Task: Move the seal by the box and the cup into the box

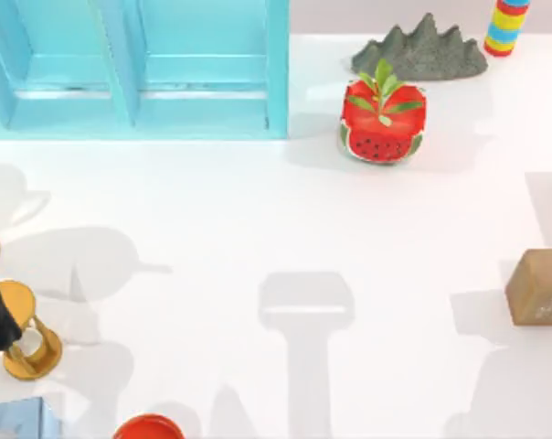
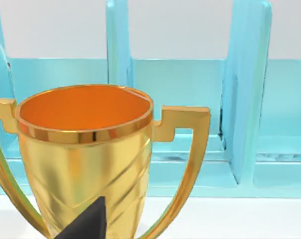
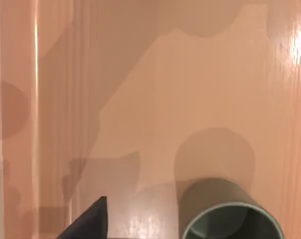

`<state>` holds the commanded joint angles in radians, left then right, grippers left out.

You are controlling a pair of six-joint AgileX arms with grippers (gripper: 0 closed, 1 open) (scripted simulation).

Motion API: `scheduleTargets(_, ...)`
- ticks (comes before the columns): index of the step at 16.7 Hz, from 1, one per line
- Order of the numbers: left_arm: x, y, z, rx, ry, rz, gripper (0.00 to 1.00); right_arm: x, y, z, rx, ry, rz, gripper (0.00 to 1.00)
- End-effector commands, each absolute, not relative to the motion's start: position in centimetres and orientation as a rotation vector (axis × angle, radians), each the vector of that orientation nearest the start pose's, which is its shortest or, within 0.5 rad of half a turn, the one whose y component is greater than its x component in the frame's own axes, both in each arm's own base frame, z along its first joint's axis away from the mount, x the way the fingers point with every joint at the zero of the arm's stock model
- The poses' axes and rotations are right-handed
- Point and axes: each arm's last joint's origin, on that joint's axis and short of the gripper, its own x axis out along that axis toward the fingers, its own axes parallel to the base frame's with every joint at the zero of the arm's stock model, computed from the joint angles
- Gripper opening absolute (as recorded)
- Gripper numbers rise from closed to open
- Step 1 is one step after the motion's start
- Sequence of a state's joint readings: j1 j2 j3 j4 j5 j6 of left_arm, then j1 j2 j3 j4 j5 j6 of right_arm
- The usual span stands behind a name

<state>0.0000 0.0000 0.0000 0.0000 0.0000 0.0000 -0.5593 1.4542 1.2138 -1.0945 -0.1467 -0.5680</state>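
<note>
Tan seal [image 1: 539, 287] near right edge, apparently untouched

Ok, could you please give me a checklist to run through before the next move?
1. Tan-brown cuboid seal found: ok, at the table's right edge, outside the box.
2. Dark olive-grey round cup found: ok, close to the right gripper.
3. Turquoise compartmented box ready to receive: ok, nothing seen inside.
4. Left gripper facing a task thing: not ok, it faces the shiny gold trophy.
5. Either gripper's grip state: cannot tell.
</note>
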Motion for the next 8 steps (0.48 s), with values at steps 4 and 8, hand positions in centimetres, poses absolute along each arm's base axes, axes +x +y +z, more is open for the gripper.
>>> scheduleTargets(4,10.6,-0.1,16.0,0.0,0.0,0.0,1.0,21.7,-12.9,27.0,0.023,1.445,0.03,1.0)
scheduleTargets(8,10.6,-0.1,16.0,0.0,0.0,0.0,1.0,21.0,-12.7,26.7,0.04,1.504,0.029,1.0)
